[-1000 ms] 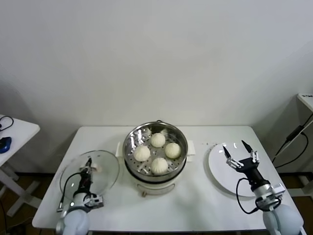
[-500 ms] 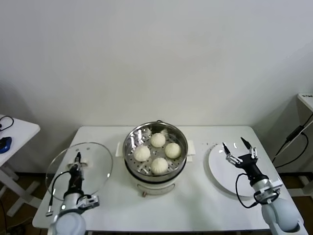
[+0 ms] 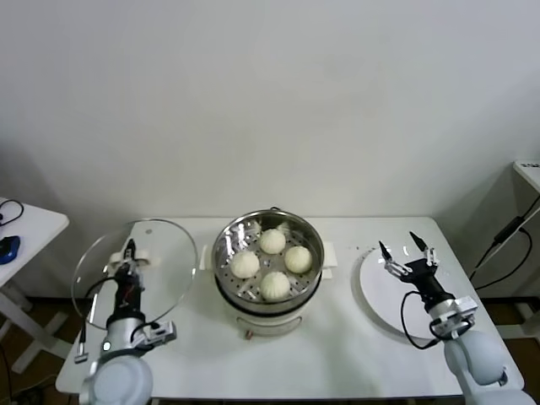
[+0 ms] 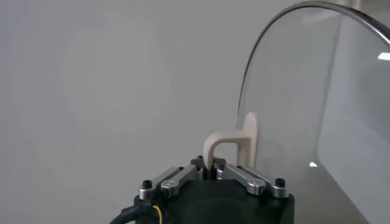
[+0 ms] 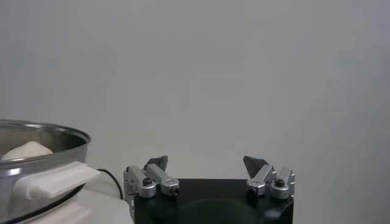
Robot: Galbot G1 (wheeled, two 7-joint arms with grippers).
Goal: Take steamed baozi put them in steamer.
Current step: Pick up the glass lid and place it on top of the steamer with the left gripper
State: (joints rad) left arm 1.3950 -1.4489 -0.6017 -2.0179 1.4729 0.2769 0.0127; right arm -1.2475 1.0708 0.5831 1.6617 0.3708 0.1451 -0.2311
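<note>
Buns first: all four steamed baozi (image 3: pixel 272 262) sit on the perforated tray inside the steamer (image 3: pixel 268 253), one toward the wall, one toward the robot, one on each side between them, close together without being squashed. They look soft, light and easily dented, with smooth domed skins that I judge would tear or stick if pinched hard; a gentle hold low around the sides of a bun, not on its crown, seems the safest place to take one. The steamer stands at the middle of the bench (image 3: pixel 337 337). To the left of the steamer the left gripper (image 3: pixel 130 258) has its fingers pressed together on the white handle of a glass lid (image 3: pixel 164 261), holding the lid tilted up on edge, just beside the steamer's rim but not over it. The lid is stiff, smooth and breakable, so that handle is the only sensible hold. To the right of the steamer the right gripper (image 3: pixel 406 251) hangs above a white plate (image 3: pixel 375 291) with its fingers spread wide and nothing between them. No bun lies on that plate.
</note>
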